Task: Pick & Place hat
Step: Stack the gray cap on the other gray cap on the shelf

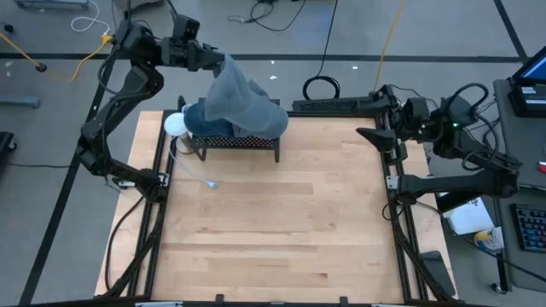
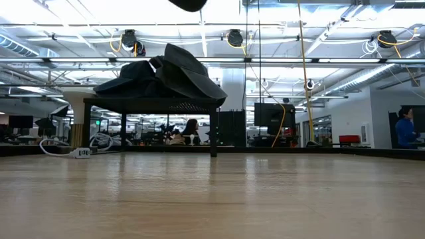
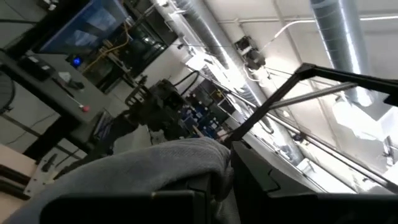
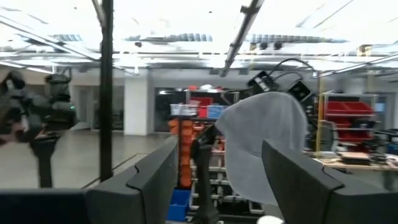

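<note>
A grey-blue hat (image 1: 243, 102) hangs from my left gripper (image 1: 220, 62) over the black wire rack (image 1: 235, 143) at the table's far left. It also shows in the right wrist view (image 4: 264, 140), and its lower end shows at the low view's top edge (image 2: 188, 3). More dark cloth (image 2: 159, 76) lies piled on the rack's top. My left gripper is shut on the hat. My right gripper (image 1: 373, 102) is open and empty, raised by the table's far right corner. My left gripper pinches a bunched fold of the hat's cloth (image 3: 205, 162) between its two fingers, at the hat's upper end. The fingers reach in from the table's far left side, high above the rack. The hat hangs slack below them, clear of the pile on the rack.
A white round object (image 1: 175, 124) and a white cable (image 1: 200, 176) lie left of and in front of the rack. A black frame rail (image 1: 337, 106) runs along the far edge. The bare wooden table (image 1: 281, 222) stretches from the middle to the near edge.
</note>
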